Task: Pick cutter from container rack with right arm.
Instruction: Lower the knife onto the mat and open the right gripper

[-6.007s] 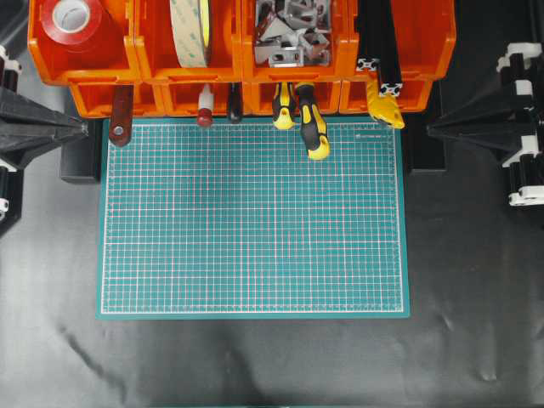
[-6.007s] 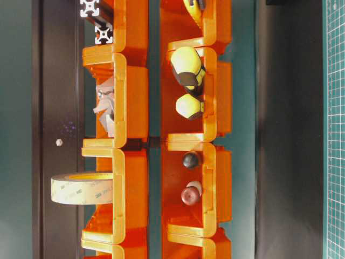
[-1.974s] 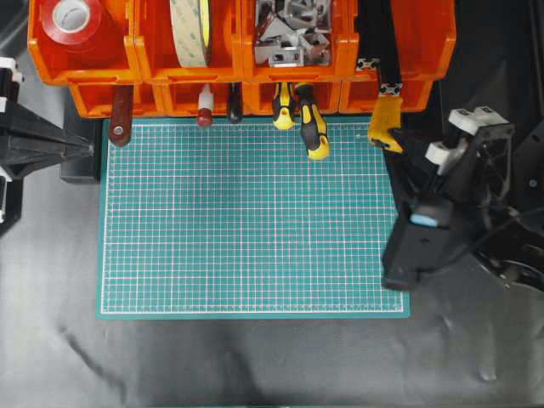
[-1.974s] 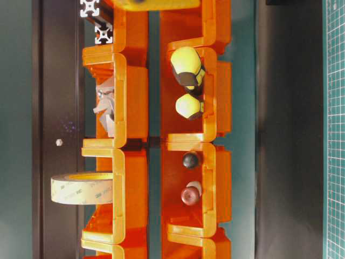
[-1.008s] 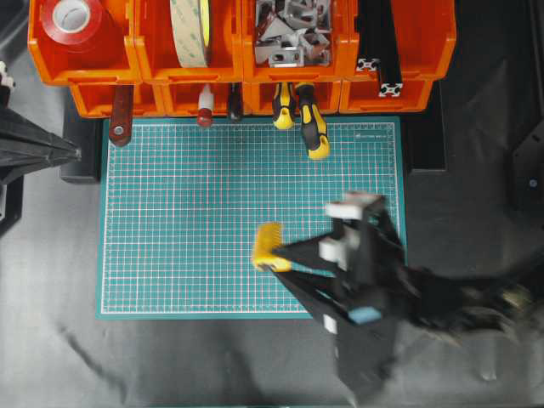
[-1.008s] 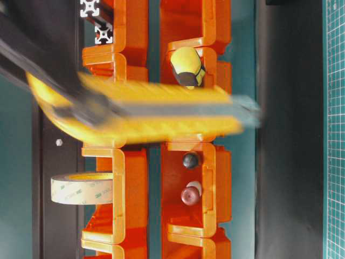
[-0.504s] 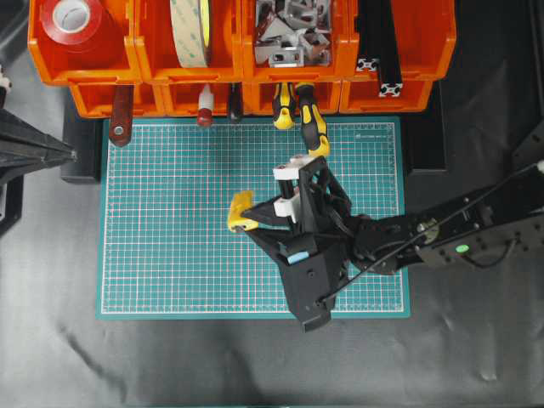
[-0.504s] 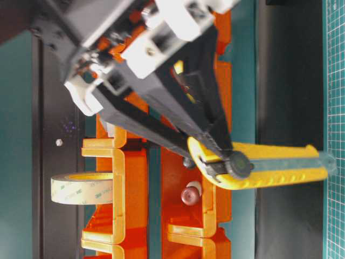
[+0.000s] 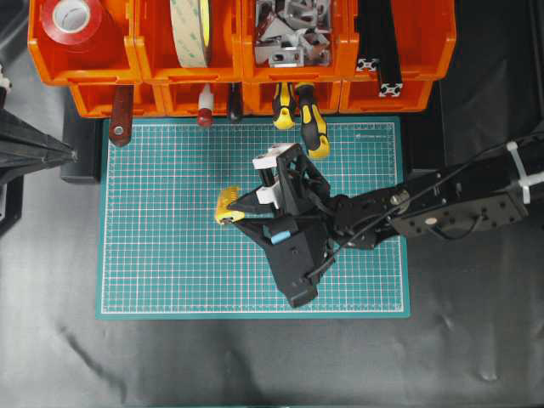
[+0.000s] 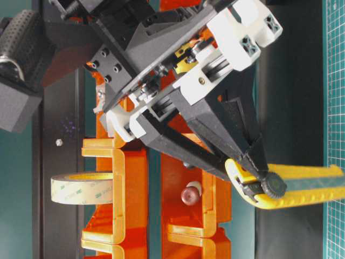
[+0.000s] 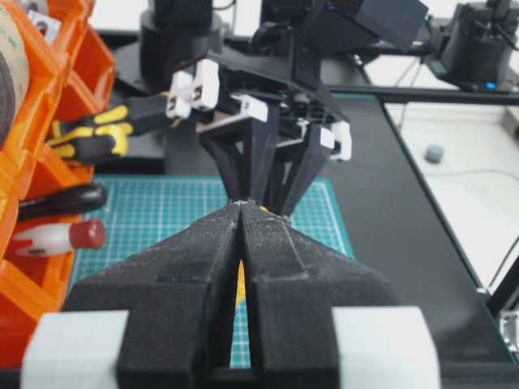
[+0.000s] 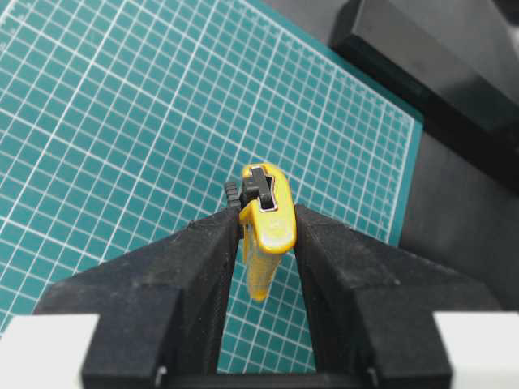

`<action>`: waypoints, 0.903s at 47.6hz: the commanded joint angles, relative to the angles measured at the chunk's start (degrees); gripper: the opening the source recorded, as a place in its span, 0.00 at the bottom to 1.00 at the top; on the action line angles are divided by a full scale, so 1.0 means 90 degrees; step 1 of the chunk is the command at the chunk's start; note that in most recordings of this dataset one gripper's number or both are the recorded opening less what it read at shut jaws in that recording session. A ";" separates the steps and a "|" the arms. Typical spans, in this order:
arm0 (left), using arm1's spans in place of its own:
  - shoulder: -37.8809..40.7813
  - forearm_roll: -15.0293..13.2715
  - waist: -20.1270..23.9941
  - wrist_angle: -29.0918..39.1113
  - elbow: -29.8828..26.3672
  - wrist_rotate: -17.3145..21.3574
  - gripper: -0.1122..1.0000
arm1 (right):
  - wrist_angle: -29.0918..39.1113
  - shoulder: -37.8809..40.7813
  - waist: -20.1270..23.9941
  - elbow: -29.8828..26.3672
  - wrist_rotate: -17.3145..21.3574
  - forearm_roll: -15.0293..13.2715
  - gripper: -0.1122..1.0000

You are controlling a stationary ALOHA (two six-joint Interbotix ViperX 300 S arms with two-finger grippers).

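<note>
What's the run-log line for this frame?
phase: carry | right gripper: shut on cutter | cutter: out of container rack, above green mat | left gripper: shut, idle

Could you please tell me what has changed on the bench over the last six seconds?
The right gripper came in, clamped the slim yellow snap-off cutter, pulled it out of the bright orange bin rack and carried it over the green cutting mat. The left gripper barely shifted; the yellow-and-black screwdrivers and the tape rolls stayed put.

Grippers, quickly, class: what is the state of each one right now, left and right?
Left gripper: shut, holding nothing.
Right gripper: shut on the cutter, holding it over the green mat.
</note>
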 commanded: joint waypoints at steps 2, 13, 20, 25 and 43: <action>0.0049 0.0020 0.0010 -0.0020 -0.0117 -0.0020 0.10 | -0.0244 -0.0078 -0.0117 -0.0049 0.0039 -0.0010 0.31; 0.0039 0.0020 0.0020 -0.0020 -0.0117 -0.0020 0.10 | -0.0918 -0.0088 -0.0244 0.0264 0.0098 0.0078 0.31; 0.0049 0.0020 0.0020 -0.0020 -0.0117 -0.0020 0.10 | -0.1113 -0.0088 -0.0303 0.0391 0.0146 0.0342 0.31; 0.0049 0.0020 0.0039 -0.0020 -0.0117 -0.0020 0.10 | -0.1113 -0.0098 -0.0293 0.0469 0.0156 0.0391 0.31; 0.0059 0.0020 0.0039 -0.0020 -0.0107 -0.0020 0.10 | -0.1064 -0.0195 -0.0107 0.0859 0.0186 0.0605 0.31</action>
